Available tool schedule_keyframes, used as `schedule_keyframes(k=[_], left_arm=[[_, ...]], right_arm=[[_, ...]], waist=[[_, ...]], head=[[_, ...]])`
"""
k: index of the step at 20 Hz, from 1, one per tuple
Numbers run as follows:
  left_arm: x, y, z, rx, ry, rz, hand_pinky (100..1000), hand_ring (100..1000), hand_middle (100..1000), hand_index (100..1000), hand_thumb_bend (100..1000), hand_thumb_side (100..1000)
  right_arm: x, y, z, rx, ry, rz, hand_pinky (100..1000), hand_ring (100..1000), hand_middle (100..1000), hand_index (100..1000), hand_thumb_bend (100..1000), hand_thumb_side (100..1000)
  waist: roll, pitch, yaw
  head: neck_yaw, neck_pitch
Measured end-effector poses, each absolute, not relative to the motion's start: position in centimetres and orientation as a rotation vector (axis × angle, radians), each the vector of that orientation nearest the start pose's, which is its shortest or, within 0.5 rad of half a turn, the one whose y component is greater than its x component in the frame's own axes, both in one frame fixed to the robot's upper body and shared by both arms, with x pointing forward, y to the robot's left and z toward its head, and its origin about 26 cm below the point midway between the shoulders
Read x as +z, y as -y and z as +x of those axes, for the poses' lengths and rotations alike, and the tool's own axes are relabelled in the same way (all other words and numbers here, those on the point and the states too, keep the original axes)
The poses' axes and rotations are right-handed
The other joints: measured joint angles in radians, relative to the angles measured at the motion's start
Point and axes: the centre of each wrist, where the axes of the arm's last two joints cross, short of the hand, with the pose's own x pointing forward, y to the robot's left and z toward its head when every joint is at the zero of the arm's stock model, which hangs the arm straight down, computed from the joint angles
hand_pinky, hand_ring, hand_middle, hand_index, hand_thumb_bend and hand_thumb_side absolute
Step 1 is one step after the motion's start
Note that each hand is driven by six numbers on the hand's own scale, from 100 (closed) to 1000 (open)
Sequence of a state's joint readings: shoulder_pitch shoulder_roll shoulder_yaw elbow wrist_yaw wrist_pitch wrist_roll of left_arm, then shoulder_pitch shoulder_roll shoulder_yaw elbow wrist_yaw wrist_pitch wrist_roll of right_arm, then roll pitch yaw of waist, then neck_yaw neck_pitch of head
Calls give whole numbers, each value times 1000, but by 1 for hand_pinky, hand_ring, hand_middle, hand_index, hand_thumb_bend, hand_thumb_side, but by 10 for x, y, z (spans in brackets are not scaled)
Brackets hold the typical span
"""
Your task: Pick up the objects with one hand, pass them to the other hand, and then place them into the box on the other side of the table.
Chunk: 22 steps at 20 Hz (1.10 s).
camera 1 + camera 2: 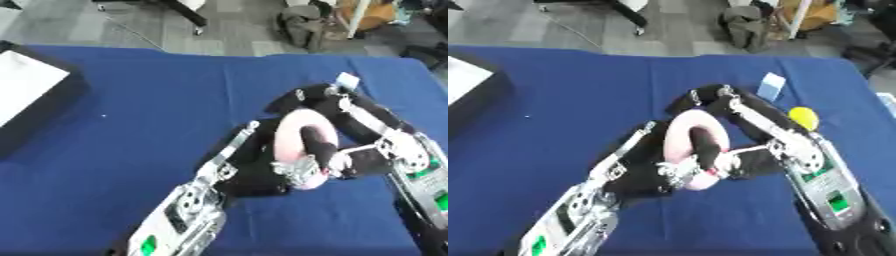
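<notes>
2 black-and-silver arms meet over a wide blue counter point(131, 150), which fills most of the view. At its left edge sits a black box point(35, 107) with a white inside.

Between the arms is a pink bowl, smooth and pale, with a dark robot thumb inside it. It is held up off the counter near the centre, tilted on edge.

From the right, the right robot hand point(331, 157) holds the bowl, its dark thumb inside and its fingers behind it. From the left, the left robot hand point(296, 170) is at the bowl's lower edge, touching it; whether its fingers are closed on the ring I cannot tell.

Behind the right arm lies a small pale blue cube point(772, 86), and near it a small yellow object point(803, 117), both on the counter.
</notes>
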<state>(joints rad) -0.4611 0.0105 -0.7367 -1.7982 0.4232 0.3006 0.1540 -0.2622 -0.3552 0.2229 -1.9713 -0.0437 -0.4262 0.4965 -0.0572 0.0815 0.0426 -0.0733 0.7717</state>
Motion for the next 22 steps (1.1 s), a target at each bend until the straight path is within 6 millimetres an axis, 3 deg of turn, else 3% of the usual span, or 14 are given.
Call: schedule_keyframes(k=[9, 13, 22], left_arm=[[145, -26, 257, -571, 1596, -814, 635, 629, 554, 299, 100, 198], [142, -29, 259, -563, 1591, -799, 635, 629, 554, 300, 100, 198], [142, -30, 259, -562, 1592, -796, 634, 629, 555, 300, 100, 198]], right_arm=[[161, 224, 293, -1586, -3237, -633, 787, 800, 655, 593, 100, 470], [162, 227, 292, -1571, -3242, -715, 794, 808, 667, 640, 100, 529], [161, 231, 292, -1552, -3251, -820, 794, 807, 666, 665, 100, 526]], waist=[[0, 0, -4], [1, 0, -5], [1, 0, -7]], head=[[1, 0], [2, 0], [2, 0]])
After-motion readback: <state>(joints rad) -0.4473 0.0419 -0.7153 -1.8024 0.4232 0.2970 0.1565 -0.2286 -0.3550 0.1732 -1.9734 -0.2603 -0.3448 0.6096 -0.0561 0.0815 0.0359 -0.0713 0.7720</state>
